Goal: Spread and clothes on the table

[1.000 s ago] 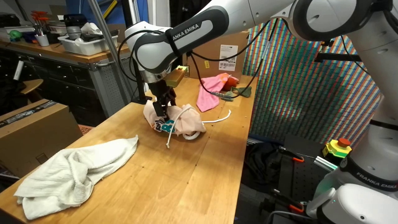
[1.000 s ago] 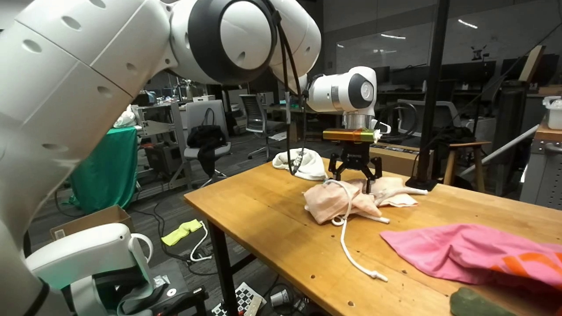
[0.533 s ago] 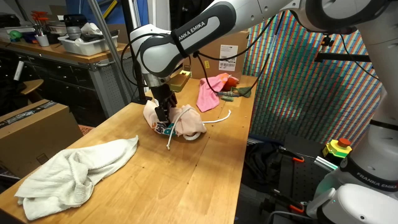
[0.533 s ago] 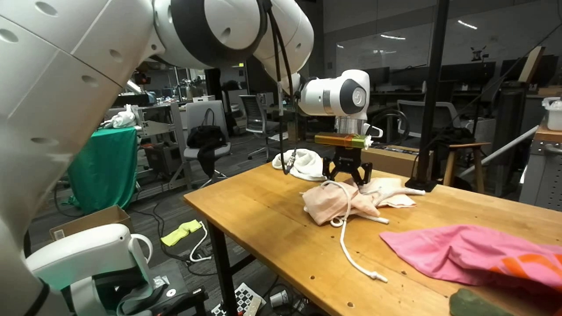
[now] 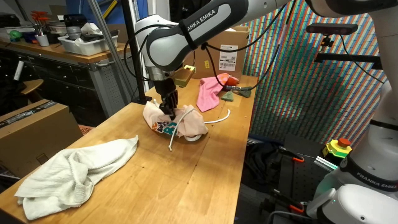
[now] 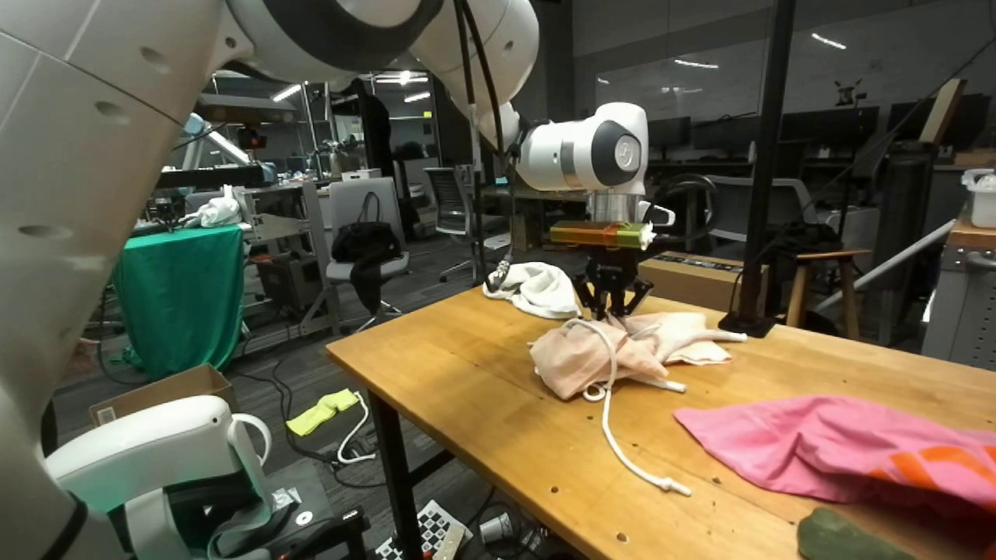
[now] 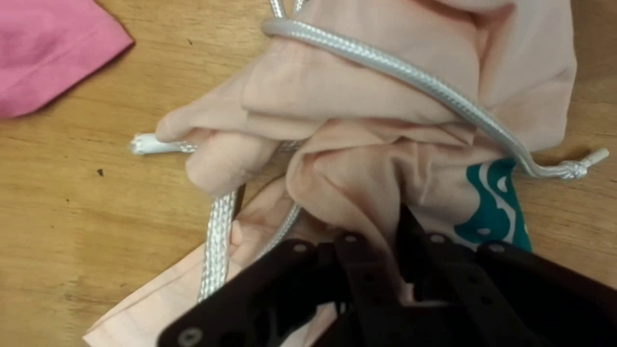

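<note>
A crumpled peach cloth (image 5: 193, 124) with white cords and a teal print lies bunched on the wooden table (image 5: 192, 186). My gripper (image 6: 608, 309) points down into the middle of it, jaws drawn close together. In the wrist view a fold of the peach cloth (image 7: 366, 178) runs up between the two fingers of the gripper (image 7: 388, 241), pinched there; the fingertips are partly buried in fabric. A white towel (image 5: 77, 168) lies rumpled at one end of the table. Toward the opposite end is a pink cloth (image 6: 832, 447) with orange marks.
Green scraps (image 6: 844, 537) lie beside the pink cloth. A cardboard box (image 5: 228, 59) stands at that table end. A black pole (image 6: 762, 194) rises at the table edge near the gripper. A loose white cord (image 6: 622, 451) trails from the peach cloth.
The jaws have gone from wide apart to nearly together on a fold of the peach cloth. The arm has shifted sideways, and the cloth has moved slightly with it.
</note>
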Controlling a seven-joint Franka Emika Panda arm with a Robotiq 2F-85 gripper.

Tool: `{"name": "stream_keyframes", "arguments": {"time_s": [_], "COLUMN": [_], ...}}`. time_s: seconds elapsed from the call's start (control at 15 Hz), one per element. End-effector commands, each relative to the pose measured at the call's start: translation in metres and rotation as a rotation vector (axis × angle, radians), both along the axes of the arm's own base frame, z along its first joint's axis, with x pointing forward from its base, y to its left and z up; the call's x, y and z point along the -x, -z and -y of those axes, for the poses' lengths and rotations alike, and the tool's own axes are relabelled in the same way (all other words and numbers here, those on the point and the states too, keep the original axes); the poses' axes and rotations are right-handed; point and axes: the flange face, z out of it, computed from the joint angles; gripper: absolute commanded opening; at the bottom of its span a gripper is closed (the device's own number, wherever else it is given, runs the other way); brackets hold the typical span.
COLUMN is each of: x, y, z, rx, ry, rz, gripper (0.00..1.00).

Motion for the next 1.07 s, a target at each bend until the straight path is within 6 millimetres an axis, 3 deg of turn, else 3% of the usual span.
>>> {"name": "stream_keyframes", "arguments": {"time_s": [0.0, 0.33, 1.0], "x": [0.015, 0.022, 0.054], "y": [-0.025, -0.071, -0.237], "z": [0.008, 0.027, 0.098], "rx": [0.006, 0.004, -0.054], "ry": [0.014, 0.062, 0.319], "rz": [0.065, 0.233, 0.671], "gripper": [0.04, 0.06, 0.05]}}
